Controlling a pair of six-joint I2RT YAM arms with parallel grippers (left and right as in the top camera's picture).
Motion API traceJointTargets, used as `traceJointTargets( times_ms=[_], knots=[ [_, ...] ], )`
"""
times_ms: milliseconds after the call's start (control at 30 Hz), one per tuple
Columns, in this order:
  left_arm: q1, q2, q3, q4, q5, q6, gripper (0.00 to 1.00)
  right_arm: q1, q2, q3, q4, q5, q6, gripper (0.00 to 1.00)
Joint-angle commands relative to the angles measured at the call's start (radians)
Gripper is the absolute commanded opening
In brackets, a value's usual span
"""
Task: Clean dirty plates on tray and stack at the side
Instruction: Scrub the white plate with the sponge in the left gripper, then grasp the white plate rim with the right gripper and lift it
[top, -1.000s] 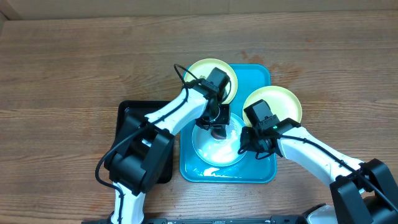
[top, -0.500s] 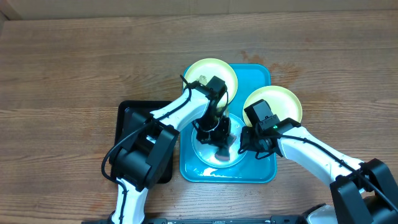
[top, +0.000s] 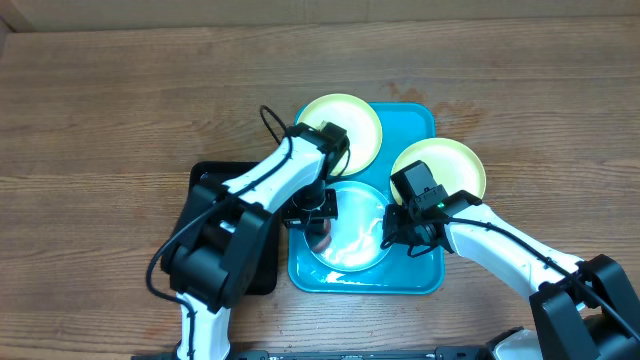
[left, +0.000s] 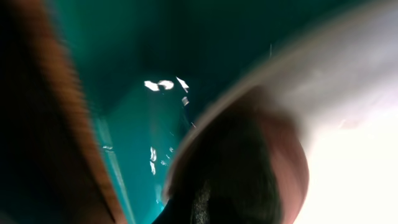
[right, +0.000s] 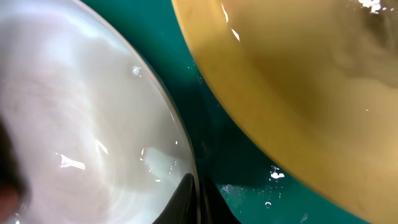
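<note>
Turquoise tray (top: 416, 122) | blue-rim plate (top: 356, 238) inside | R gripper (top: 391, 228) pinches its rim | L gripper (top: 317, 226): blurred, state can't tell

Left gripper (top: 318, 215), right gripper (top: 396, 228): both low.

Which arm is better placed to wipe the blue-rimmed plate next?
Left. The left gripper is down over the blue-rimmed plate, at its left edge; the right gripper seems to pinch the plate's right rim, steadying it.

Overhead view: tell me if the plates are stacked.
No, the upper yellow-green plate, right yellow-green plate and light-blue plate lie side by side on the tray.
</note>
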Motion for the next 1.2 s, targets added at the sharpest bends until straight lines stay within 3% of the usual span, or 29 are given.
traceJointTargets(
  times_ms=[0, 267, 433, 567, 800, 833, 1000, 1167],
  knots=[
    [0.034, -0.092, -0.017, 0.013, -0.236, -0.061, 0.05, -0.01, 0.003, -0.014, -0.013, 0.07, -0.003, 0.04],
    [0.062, -0.32, -0.016, 0.016, -0.127, 0.023, 0.04, -0.01, 0.003, -0.014, -0.024, 0.07, -0.003, 0.04],
    [0.174, -0.473, -0.017, -0.04, -0.156, 0.089, 0.04, -0.01, 0.003, -0.014, -0.028, 0.07, -0.003, 0.04],
    [0.271, -0.49, -0.062, -0.068, -0.19, 0.145, 0.04, -0.01, 0.003, -0.014, -0.028, 0.069, -0.003, 0.04],
    [0.332, -0.477, -0.367, 0.196, -0.15, 0.153, 0.04, -0.01, 0.003, -0.014, -0.031, 0.069, -0.003, 0.04],
    [0.332, -0.474, -0.393, 0.225, -0.142, 0.153, 0.07, -0.01, 0.003, -0.014, -0.034, 0.069, -0.003, 0.04],
    [0.333, -0.483, -0.397, 0.234, -0.1, 0.153, 0.48, -0.01, 0.001, 0.0, -0.061, 0.06, -0.037, 0.04],
    [0.343, -0.542, -0.291, 0.128, -0.093, 0.153, 0.62, -0.008, -0.029, 0.133, -0.206, 0.059, -0.099, 0.04]
  ],
)
